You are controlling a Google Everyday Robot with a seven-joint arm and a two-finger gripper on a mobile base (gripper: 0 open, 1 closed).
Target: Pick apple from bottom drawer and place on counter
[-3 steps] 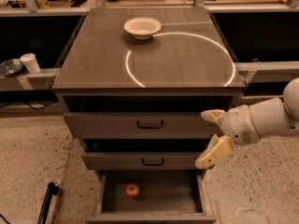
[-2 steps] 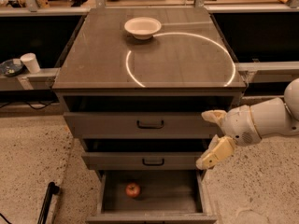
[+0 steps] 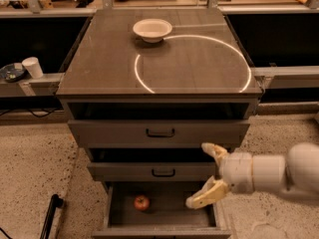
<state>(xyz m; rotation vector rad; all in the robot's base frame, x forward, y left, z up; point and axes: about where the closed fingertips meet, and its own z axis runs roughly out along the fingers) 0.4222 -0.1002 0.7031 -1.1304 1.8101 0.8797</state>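
Three drawers front the grey cabinet, and the bottom drawer point(image 3: 113, 210), the lowest and narrowest, stands pulled out so that its plain grey inside shows from above. The apple point(image 3: 141, 202) lies on the drawer's floor, a little left of the middle, red with a paler patch, touching none of the walls. The gripper point(image 3: 205, 176) hangs in front of the cabinet's lower right side, at the end of a thick white arm point(image 3: 279, 173) that comes in from the right edge. Its two cream fingers are spread wide and hold nothing: the upper finger point(image 3: 214, 151) sits before the right end of the middle drawer point(image 3: 124, 172), and the lower finger point(image 3: 207, 197) reaches over the right part of the open bottom drawer, its tip to the right of the apple and clear of it. Above, the counter point(image 3: 189, 59) shows a bright white ring of light, and a white bowl point(image 3: 152, 29) stands upright near its back edge, on the ring's upper left arc. A white cup point(image 3: 33, 67) stands on a ledge left of the cabinet.
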